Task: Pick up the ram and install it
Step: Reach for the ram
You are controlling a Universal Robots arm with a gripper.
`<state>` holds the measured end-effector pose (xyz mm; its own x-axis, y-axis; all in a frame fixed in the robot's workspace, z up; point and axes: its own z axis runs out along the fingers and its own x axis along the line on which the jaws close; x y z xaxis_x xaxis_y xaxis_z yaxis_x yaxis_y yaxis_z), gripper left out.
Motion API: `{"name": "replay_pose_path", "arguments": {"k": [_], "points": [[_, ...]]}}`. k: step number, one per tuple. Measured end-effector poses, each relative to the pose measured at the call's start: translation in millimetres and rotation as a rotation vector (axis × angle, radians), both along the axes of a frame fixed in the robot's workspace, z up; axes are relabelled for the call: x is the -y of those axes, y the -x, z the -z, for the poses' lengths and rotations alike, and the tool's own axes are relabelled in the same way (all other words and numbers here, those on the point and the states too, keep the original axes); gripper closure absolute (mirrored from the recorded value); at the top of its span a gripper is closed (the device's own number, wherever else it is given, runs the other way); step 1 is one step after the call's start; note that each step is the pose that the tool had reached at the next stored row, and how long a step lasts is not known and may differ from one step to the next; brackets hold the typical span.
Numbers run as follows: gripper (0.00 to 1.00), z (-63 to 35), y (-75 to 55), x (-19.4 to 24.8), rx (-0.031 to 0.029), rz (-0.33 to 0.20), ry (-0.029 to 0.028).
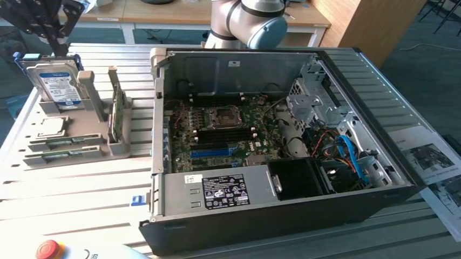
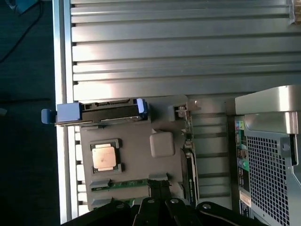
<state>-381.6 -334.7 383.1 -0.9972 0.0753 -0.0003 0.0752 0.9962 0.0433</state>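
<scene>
Fingers [image 2: 159,187] hang closed, empty, over the holder [image 2: 136,141] near the ram [image 2: 190,157].

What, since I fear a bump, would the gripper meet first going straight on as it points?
Most likely the grey holder: the gripper points down at its edge, close to a green memory stick lying in a slot. Depth is unclear, so it might touch that stick first.

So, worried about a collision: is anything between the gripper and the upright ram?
Nothing visible blocks it. The gripper hangs above the grey holder, and the ram stands on edge in its slot with its top free. The hard drive stands apart, to the exterior view's left.
</scene>
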Motion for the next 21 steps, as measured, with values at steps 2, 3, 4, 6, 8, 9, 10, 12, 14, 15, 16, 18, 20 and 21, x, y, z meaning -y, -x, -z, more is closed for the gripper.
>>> {"name": "replay_pose_path", "arguments": {"k": [2, 3, 4, 6, 8, 9, 10, 12, 14, 15, 16, 18, 20, 21], "points": [[0.89, 0.5, 9.3, -2.5, -0.0027, 0.0, 0.0], [0.89, 0.6, 11.5, -3.0, -0.0036, 0.0, 0.0], [0.89, 0.7, 13.7, -3.6, -0.0044, 0.0, 0.0], [0.89, 0.9, 18.0, -4.6, -0.0061, 0.0, 0.0], [0.89, 1.1, 20.0, -5.2, -0.0072, 0.0, 0.0], [0.89, 1.1, 20.2, -5.5, -0.0073, 0.0, 0.0], [0.89, 1.1, 20.2, -5.5, -0.0074, 0.0, 0.0], [0.89, 1.0, 20.2, -5.5, -0.0075, 0.0, 0.0], [0.89, 1.1, 20.3, -5.5, -0.0074, 0.0, 0.0], [0.89, 1.1, 20.3, -5.5, -0.0074, 0.0, 0.0], [0.89, 1.1, 20.3, -5.5, -0.0074, 0.0, 0.0], [0.89, 1.1, 20.3, -5.5, -0.0074, 0.0, 0.0], [0.89, 1.0, 20.3, -5.5, -0.0075, 0.0, 0.0], [0.89, 1.0, 20.3, -5.5, -0.0075, 0.0, 0.0]]}}
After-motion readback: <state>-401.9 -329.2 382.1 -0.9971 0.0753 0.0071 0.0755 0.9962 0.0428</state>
